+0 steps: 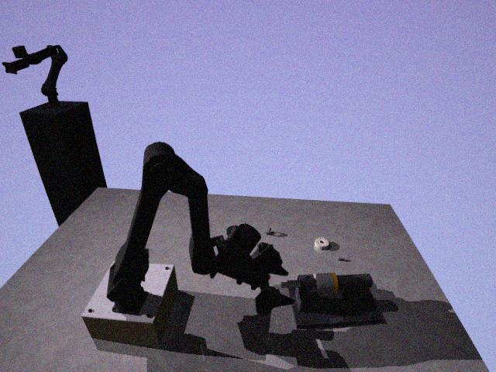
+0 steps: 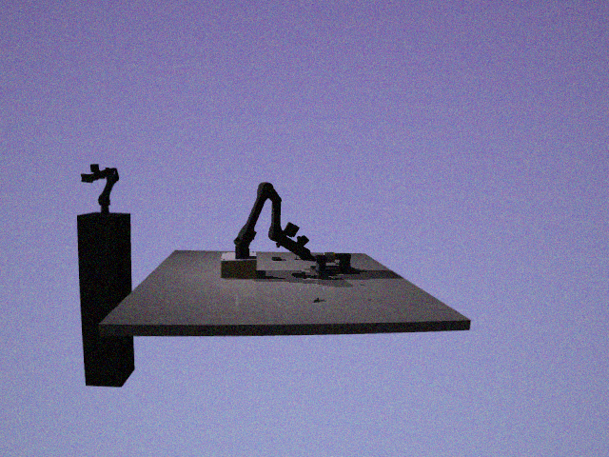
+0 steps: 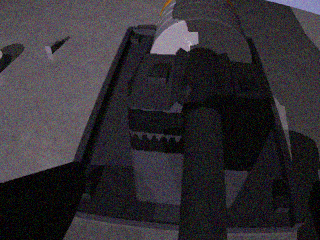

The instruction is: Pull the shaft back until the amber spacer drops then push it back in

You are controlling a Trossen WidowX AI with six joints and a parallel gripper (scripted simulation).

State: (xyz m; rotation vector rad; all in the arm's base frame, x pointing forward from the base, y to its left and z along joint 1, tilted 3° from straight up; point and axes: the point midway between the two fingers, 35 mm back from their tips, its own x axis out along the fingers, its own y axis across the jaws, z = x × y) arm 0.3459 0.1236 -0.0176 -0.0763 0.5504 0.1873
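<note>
The shaft [image 1: 290, 284] [image 3: 202, 165] sticks out of the near support toward the arm. My gripper [image 1: 289, 287] [image 3: 204, 187] is open around the shaft's free end, one finger on each side, holding nothing. Pale spacers [image 1: 323, 284] [image 3: 167, 41] sit on the shaft between the supports. The amber spacer [image 1: 335, 282] [image 3: 165, 7] is at the far end of the row, against the big housing block [image 1: 360, 280]. The housing stands on a dark base tray [image 1: 344, 321] [image 3: 104, 105]. Deep shadow hides details of the supports.
A white ring [image 1: 322, 243] lies on the table [image 1: 224, 204] behind the housing. A small dark piece [image 1: 343, 259] and a thin ring-like piece [image 1: 277, 233] lie near it. A second arm [image 1: 51, 72] [image 2: 108, 184] stands on a black pillar at the left.
</note>
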